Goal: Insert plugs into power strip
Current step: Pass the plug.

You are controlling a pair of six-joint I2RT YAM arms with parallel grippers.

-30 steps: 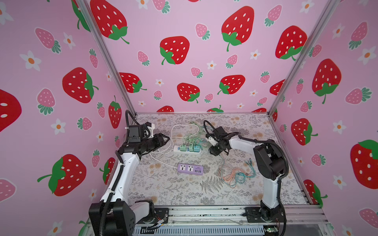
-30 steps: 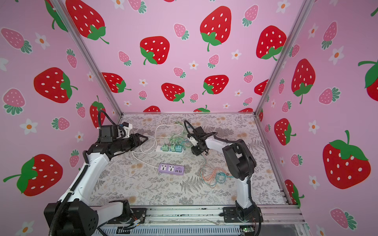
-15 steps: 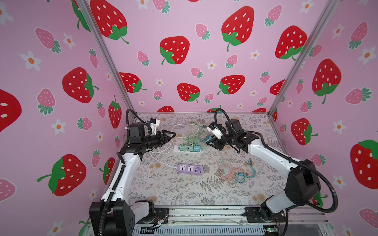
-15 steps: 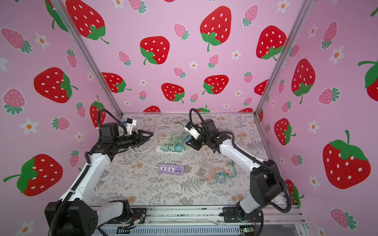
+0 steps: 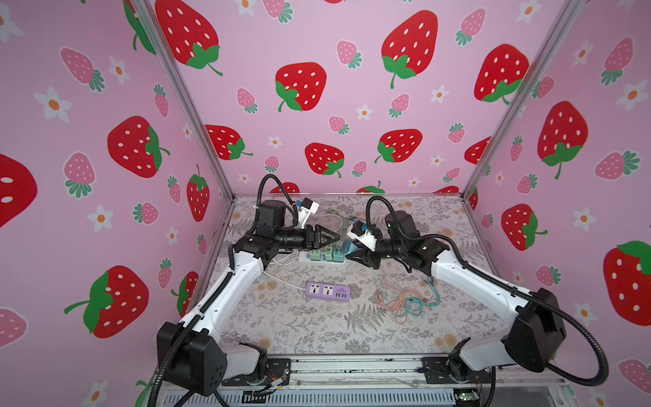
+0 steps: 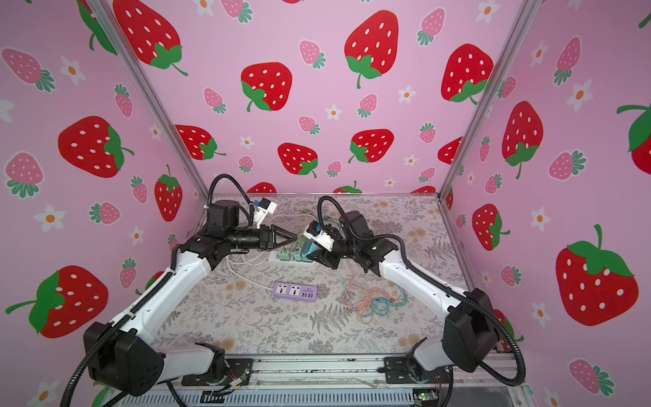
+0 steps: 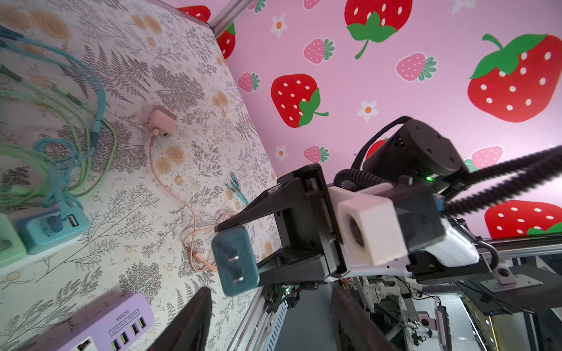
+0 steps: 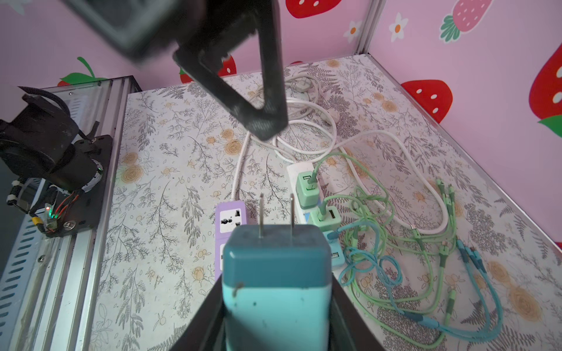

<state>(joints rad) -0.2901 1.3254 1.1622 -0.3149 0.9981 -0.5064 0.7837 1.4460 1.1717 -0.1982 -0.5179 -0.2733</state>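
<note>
Right wrist view: fourth plug in the pincer

Your right pincer [image 8: 276, 307] clamps the teal-blue plug [image 8: 275, 261], prongs [image 8: 261, 215] forward, near one end of the white power strip [image 8: 299, 169]. Three plugs [image 8: 307, 190] sit in that strip. The peach-pink plug [image 7: 162, 121] lies loose on the surface [image 5: 281, 327], well apart from it. Your left pincer [image 5: 333, 236] hangs beside the strip, jaws apart, empty. Two insertions look left.

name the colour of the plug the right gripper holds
Teal-blue: the plug has a darker teal pronged face and lighter aqua body, clearest in the right wrist view.
</note>
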